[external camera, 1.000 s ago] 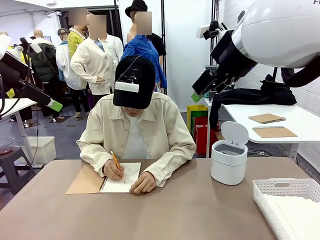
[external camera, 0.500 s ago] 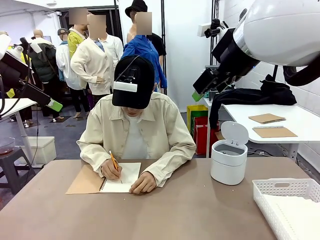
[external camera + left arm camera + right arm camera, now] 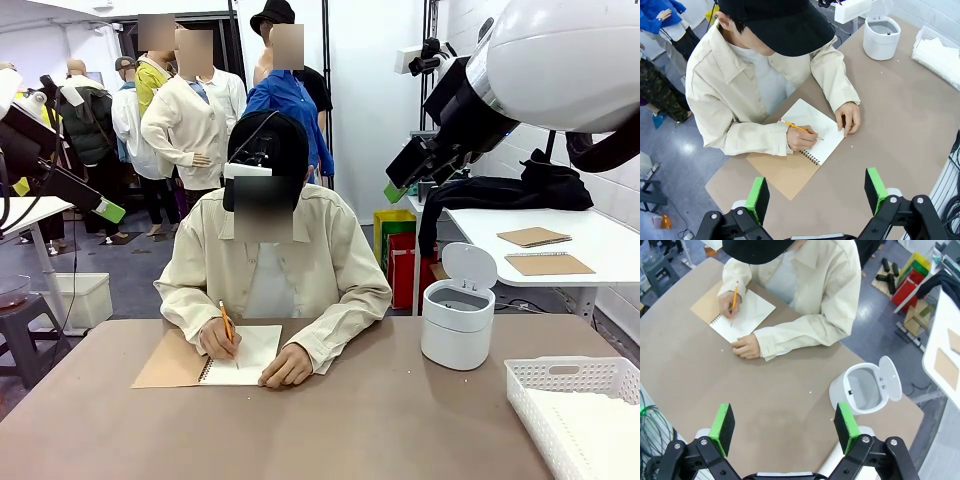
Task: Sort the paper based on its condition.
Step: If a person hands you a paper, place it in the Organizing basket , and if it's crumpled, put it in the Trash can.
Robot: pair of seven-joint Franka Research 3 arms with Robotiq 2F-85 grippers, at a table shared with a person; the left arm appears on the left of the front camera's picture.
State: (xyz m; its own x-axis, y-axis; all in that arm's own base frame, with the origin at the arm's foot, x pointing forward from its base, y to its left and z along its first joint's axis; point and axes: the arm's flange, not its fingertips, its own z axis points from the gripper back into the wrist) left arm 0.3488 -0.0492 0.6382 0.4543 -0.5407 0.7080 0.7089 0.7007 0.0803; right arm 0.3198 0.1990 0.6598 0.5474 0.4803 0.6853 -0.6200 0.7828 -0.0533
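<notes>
Waiting stage, I judge; person's hand (image 3: 221, 338) pencilling in notebook (image 3: 250, 350); my left gripper (image 3: 816, 190) and right gripper (image 3: 784, 421) hover, fingers spread wide, holding nothing; next needs loose paper offered, then grasp.

The front camera sits low on the robot's side of the table (image 3: 380, 420), facing the person (image 3: 270, 270) across it. Each wrist camera hangs high and looks steeply down past its own pincer. Beyond the left pincer (image 3: 817, 192) lies the notebook (image 3: 815, 117); beyond the right pincer (image 3: 784, 426), the bin (image 3: 862, 387). All three views share the person, notebook and bin.
</notes>
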